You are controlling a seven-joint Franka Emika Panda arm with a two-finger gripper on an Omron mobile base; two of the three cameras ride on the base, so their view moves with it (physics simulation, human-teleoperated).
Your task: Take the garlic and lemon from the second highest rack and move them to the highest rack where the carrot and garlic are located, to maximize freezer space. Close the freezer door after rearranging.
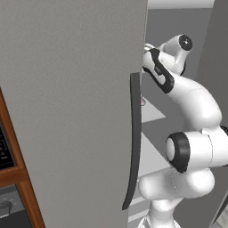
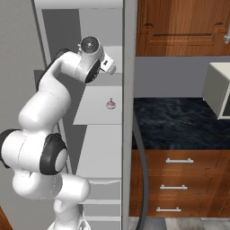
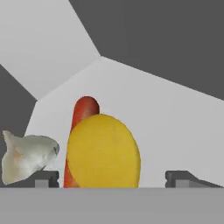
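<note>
Step in hand: by my reading, the lemon [image 3: 104, 151] is being set on the highest rack [image 3: 175, 127], beside the carrot [image 3: 83, 113] and a garlic [image 3: 27, 155] that lie there.
Arm: it reaches up and into the open freezer [image 2: 83, 27], wrist high near the top shelf in both base views.
Jaws: the gripper [image 3: 112, 177] has its two tips wide apart, one on each side of the lemon; neither tip visibly touches it, so I judge it let go or nearly so, though the hand view cuts off the contact.
Lemon: close before the hand camera, in front of the carrot and just beside the garlic; whether it rests on the shelf I cannot tell.
Second garlic: a small pinkish bulb [image 2: 110, 104] sits alone on the second highest rack [image 2: 96, 117], near the right edge.
Freezer door [image 1: 67, 111]: standing open, its dark handle [image 1: 132, 142] toward the arm.
Next move: draw the hand straight back without nudging the lemon, drop to the lower shelf, and come down over the bulb with the jaws open.
Left to do: that garlic, then the door.
</note>
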